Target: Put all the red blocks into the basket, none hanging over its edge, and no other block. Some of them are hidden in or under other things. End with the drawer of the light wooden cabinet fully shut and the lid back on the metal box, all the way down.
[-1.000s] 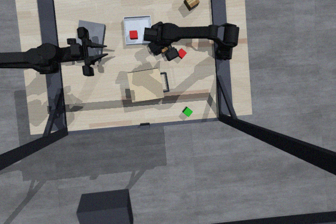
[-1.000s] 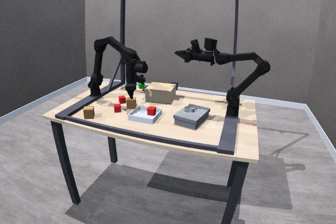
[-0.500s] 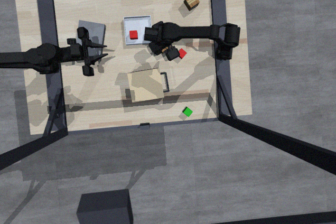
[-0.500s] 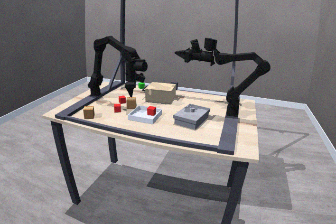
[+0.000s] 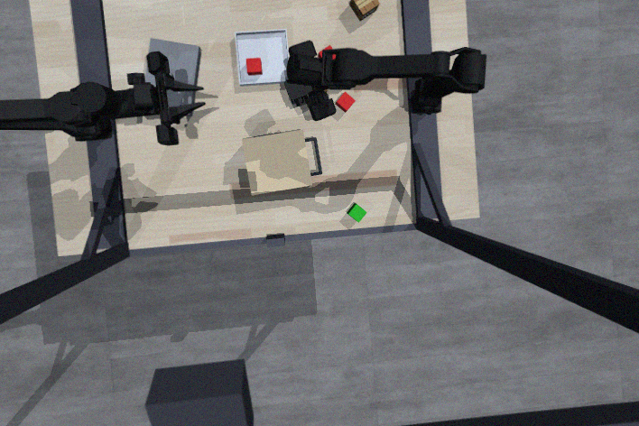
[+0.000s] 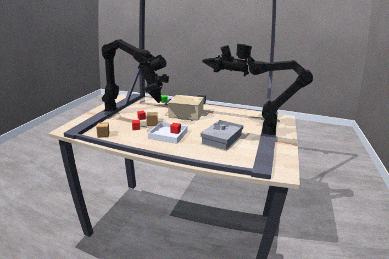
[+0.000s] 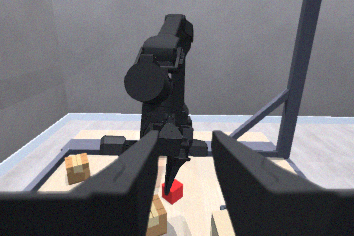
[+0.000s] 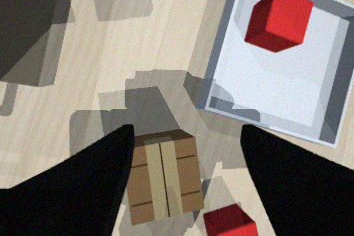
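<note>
Swinging low past the brown carton (image 6: 152, 119) (image 7: 157, 217) (image 8: 165, 177) could make the right gripper (image 5: 299, 93) (image 6: 159, 101) (image 7: 151, 195) (image 8: 187, 133), spread and holding nothing, knock the near red block (image 5: 328, 48) (image 6: 135, 124) (image 8: 232, 222) away. One red block (image 5: 254, 66) (image 6: 175, 128) (image 8: 285, 20) lies inside the basket (image 5: 263, 83) (image 6: 163, 138) (image 8: 272, 128); two stand outside. The left gripper (image 5: 202, 95) (image 6: 203, 61) (image 7: 185, 138), parted and unladen, risks a collision if both converge.
</note>
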### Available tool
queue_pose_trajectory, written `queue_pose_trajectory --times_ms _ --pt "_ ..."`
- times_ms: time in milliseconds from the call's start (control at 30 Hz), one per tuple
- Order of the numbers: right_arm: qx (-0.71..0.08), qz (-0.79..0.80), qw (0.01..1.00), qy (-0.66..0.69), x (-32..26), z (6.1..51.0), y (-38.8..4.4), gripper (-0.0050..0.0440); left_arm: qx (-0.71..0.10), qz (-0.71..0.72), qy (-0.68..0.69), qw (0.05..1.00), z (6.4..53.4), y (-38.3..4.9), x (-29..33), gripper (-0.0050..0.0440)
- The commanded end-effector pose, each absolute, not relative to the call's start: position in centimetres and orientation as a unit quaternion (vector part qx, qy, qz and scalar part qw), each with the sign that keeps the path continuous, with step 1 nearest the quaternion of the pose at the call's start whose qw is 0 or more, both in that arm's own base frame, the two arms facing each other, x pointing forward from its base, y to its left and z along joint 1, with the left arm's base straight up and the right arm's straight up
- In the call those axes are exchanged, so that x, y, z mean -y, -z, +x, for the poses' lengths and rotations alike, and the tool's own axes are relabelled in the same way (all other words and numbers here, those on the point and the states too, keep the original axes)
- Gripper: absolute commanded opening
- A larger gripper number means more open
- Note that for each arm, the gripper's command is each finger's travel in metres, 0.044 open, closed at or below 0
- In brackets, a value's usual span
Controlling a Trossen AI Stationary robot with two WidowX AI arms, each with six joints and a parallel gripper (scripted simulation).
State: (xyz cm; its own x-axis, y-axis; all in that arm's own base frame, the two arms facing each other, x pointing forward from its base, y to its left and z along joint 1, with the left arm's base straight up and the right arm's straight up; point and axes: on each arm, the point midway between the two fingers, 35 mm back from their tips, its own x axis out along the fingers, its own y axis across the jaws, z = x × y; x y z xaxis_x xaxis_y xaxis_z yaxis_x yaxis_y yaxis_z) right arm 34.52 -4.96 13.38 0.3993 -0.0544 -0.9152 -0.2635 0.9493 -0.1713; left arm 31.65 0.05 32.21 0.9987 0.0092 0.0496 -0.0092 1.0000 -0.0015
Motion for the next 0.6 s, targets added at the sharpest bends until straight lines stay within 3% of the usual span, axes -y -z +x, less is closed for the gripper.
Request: queue_pose_trajectory --times_ms 0,367,567 --pt "-0.472 -0.142 0.869 -0.036 4.3 35.6 -15.9 0.025 0.046 0.002 -0.004 0.999 31.2 -34.0 -0.1 0.0135" --pt "-0.501 -0.148 0.852 -0.046 4.9 35.3 -15.0 0.025 0.05 0.002 -0.007 0.999 31.2 -34.2 -0.3 0.0135" --pt "-0.529 -0.144 0.831 -0.093 8.1 33.1 -12.0 0.025 0.048 0.003 -0.001 0.999 31.1 -34.1 -0.2 0.0135"
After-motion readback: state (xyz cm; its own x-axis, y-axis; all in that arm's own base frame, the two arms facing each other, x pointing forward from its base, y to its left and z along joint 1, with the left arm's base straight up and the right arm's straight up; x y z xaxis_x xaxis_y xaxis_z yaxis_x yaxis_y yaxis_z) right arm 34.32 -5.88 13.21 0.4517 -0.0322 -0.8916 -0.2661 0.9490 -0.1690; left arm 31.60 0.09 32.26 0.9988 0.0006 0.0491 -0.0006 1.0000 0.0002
